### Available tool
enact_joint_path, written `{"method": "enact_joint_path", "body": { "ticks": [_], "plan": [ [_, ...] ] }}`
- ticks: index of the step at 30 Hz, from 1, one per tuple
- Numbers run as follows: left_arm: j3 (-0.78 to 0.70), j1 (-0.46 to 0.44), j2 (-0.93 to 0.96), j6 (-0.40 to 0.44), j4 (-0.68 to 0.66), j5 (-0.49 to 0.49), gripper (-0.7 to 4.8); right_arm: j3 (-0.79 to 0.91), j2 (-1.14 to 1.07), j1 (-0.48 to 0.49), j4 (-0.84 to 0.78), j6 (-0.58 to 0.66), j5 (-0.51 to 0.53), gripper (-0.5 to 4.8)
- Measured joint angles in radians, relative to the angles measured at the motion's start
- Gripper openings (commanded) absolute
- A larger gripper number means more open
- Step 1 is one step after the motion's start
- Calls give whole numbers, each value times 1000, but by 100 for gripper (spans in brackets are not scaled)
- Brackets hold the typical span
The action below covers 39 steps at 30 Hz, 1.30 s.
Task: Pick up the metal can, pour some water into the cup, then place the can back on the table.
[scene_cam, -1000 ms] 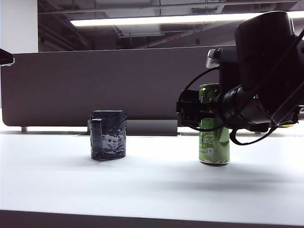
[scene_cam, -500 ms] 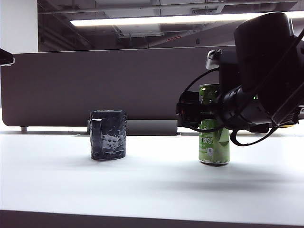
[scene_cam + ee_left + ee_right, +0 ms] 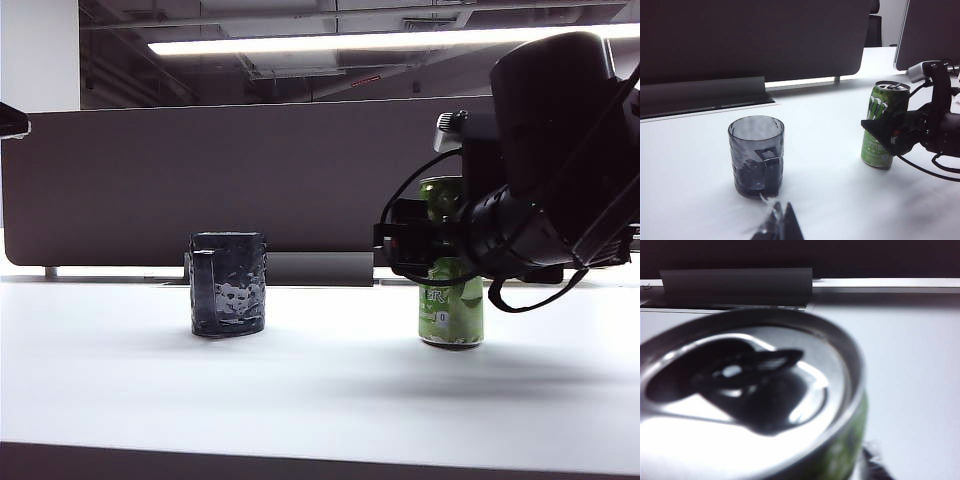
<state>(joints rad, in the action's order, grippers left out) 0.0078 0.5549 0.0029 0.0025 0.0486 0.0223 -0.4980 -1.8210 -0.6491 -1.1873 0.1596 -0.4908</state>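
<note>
The metal can (image 3: pixel 451 305) stands upright on the white surface (image 3: pixel 300 390), its silver top (image 3: pixel 747 390) opened. The right hand (image 3: pixel 888 136) sits around the can's upper body; whether its fingers press the can cannot be told. The cup (image 3: pixel 228 284) stands upright, well apart from the can, handle toward the exterior camera. The left hand (image 3: pixel 778 226) hovers near the cup, far from the can, fingertips pressed together. A dark partition panel (image 3: pixel 220 180) stands behind the can.
</note>
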Motion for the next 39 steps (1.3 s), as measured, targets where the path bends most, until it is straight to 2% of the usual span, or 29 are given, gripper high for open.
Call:
{"method": "enact_joint_path", "body": {
  "ticks": [16,17,18,19,39],
  "plan": [
    [0,0,0,0,0,0,-5,0,0,0,0,0,-3,380],
    [0,0,0,0,0,0,-5,0,0,0,0,0,-3,355],
    [0,0,0,0,0,0,-5,0,0,0,0,0,-3,306],
    [0,0,0,0,0,0,-5,0,0,0,0,0,-3,289],
    [0,0,0,0,0,0,-5,0,0,0,0,0,-4,291]
  ]
}}
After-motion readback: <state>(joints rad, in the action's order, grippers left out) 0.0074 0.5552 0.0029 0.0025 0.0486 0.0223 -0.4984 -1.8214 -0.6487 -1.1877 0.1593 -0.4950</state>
